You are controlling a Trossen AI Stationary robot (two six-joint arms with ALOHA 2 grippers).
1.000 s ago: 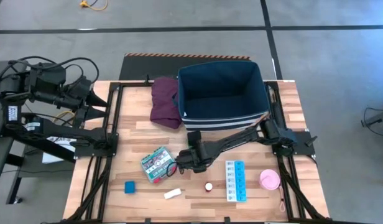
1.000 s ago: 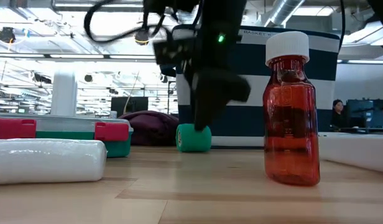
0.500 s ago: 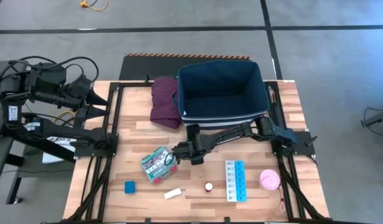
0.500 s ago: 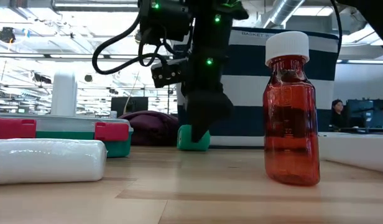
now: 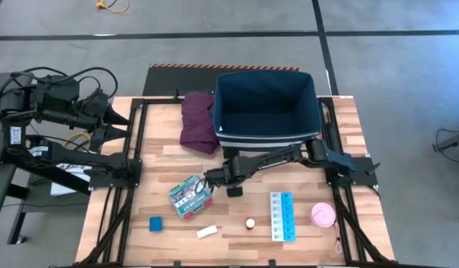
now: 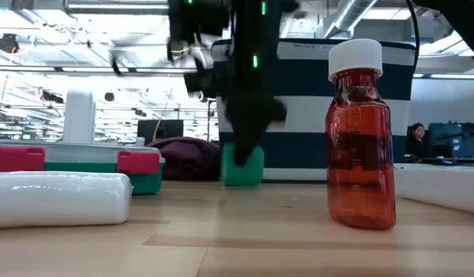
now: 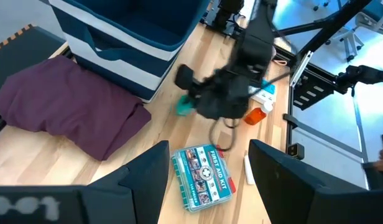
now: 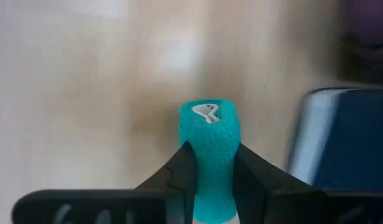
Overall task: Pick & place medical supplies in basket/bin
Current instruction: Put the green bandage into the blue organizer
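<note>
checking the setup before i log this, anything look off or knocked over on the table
Nothing spilled or toppled. One oddity: a maroon cloth lies crumpled against the navy bin, unlike the supplies. The red bottle stands upright, capped. The right gripper pinches the green block; the left gripper waits, open.

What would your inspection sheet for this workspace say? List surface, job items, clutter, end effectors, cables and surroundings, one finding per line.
Surface: wooden table, black frame rails along both sides.
Job items: bin at the far edge; first-aid box, blue block, white stick, red bottle, pill strip and pink roll on the table.
Clutter: maroon cloth beside the bin.
End effectors: right end effector shut on green roll; left end effector open, parked off the table's left edge.
Cables: black loops around the left arm.
Surroundings: grey floor; a seated person far behind.
</note>
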